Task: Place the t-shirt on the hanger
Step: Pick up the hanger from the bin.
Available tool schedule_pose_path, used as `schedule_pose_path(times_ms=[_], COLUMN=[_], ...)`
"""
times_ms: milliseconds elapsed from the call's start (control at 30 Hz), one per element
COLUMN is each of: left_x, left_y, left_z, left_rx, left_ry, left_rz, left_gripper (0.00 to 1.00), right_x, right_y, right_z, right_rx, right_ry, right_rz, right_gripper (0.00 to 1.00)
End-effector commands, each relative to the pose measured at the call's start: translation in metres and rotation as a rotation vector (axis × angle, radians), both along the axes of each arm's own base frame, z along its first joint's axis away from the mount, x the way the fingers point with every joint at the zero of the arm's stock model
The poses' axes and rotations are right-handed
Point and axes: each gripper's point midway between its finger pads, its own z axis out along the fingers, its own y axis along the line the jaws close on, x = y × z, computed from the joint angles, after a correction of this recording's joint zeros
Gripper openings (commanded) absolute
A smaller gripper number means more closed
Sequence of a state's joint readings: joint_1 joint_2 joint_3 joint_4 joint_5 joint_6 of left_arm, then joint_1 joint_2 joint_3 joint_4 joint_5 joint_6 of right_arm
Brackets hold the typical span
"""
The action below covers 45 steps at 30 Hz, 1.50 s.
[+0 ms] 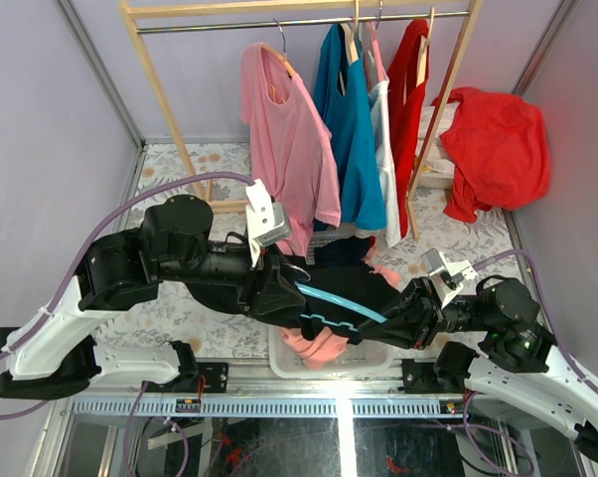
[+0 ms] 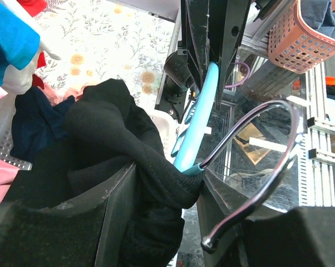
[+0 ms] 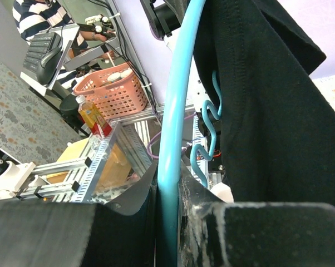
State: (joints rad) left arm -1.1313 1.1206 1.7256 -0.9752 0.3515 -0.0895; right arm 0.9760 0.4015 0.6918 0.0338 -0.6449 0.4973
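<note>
The black t-shirt (image 1: 344, 280) hangs bunched between my two grippers above the bin. The light blue hanger (image 1: 341, 303) runs slantwise through it, its wavy lower bar (image 3: 203, 147) showing beside the cloth. My left gripper (image 1: 279, 286) is shut on the t-shirt's collar fabric (image 2: 156, 183) right at the hanger's neck, with the metal hook (image 2: 270, 142) sticking out past the jaws. My right gripper (image 1: 403, 320) is shut on the hanger's arm (image 3: 170, 167). The t-shirt (image 3: 267, 111) drapes just to the left of it. The tan print is hidden.
A white bin (image 1: 378, 364) holding a pink garment (image 1: 314, 346) sits below the grippers at the near edge. A wooden rack (image 1: 160, 99) behind carries a pink t-shirt (image 1: 289, 129), blue, white and red garments. A red cloth (image 1: 493, 144) lies at the right.
</note>
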Motion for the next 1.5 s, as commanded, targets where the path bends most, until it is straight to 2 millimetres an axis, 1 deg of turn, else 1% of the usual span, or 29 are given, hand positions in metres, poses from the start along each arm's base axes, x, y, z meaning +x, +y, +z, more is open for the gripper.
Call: schedule_pose_path(times_ms=[0, 167, 267, 333, 400, 533, 667, 800, 867, 933, 1133, 1233, 1333, 1467], left_x=[-0.001, 0.009, 0.017, 0.021, 0.023, 0.026, 0.033, 0.04, 0.047, 0.056, 0.081, 0.087, 0.09, 0.091], left_y=[-0.012, -0.002, 0.005, 0.007, 0.008, 0.015, 0.024, 0.031, 0.035, 0.039, 0.052, 0.063, 0.071, 0.08], left_z=[0.008, 0.012, 0.018, 0.02, 0.018, 0.017, 0.018, 0.023, 0.026, 0.029, 0.055, 0.073, 0.082, 0.092], left_rx=[-0.044, -0.046, -0.062, -0.081, -0.083, -0.086, -0.092, -0.098, -0.1, -0.098, -0.149, -0.198, -0.226, -0.263], left_ry=[-0.003, -0.029, -0.028, -0.023, -0.022, -0.027, -0.034, -0.04, -0.047, -0.051, -0.072, -0.084, -0.098, -0.106], left_rz=[-0.023, 0.057, 0.132, 0.169, 0.182, 0.222, 0.28, 0.341, 0.39, 0.444, 0.621, 0.678, 0.718, 0.744], left_gripper=[0.0, 0.0, 0.0, 0.0, 0.0, 0.0, 0.0, 0.0, 0.0, 0.0, 0.0, 0.0, 0.0, 0.0], right_x=[0.015, 0.03, 0.04, 0.044, 0.049, 0.059, 0.068, 0.077, 0.08, 0.08, 0.077, 0.075, 0.073, 0.075], right_y=[-0.002, -0.003, -0.004, -0.003, -0.001, -0.002, -0.01, -0.028, -0.036, -0.04, -0.029, -0.028, -0.023, -0.003], right_z=[0.051, 0.044, 0.039, 0.038, 0.037, 0.033, 0.03, 0.03, 0.03, 0.028, 0.015, 0.018, 0.02, 0.022], right_rx=[0.164, 0.101, 0.067, 0.039, 0.016, -0.027, -0.057, -0.104, -0.127, -0.147, -0.177, -0.166, -0.161, -0.155], right_ry=[-0.096, -0.059, -0.031, -0.023, -0.013, 0.003, 0.017, 0.031, 0.039, 0.046, 0.083, 0.086, 0.09, 0.113], right_rz=[-0.096, -0.183, -0.241, -0.259, -0.276, -0.33, -0.399, -0.499, -0.542, -0.55, -0.506, -0.493, -0.47, -0.415], right_gripper=[0.02, 0.25, 0.36, 0.41, 0.49, 0.58, 0.59, 0.63, 0.64, 0.64, 0.62, 0.62, 0.63, 0.62])
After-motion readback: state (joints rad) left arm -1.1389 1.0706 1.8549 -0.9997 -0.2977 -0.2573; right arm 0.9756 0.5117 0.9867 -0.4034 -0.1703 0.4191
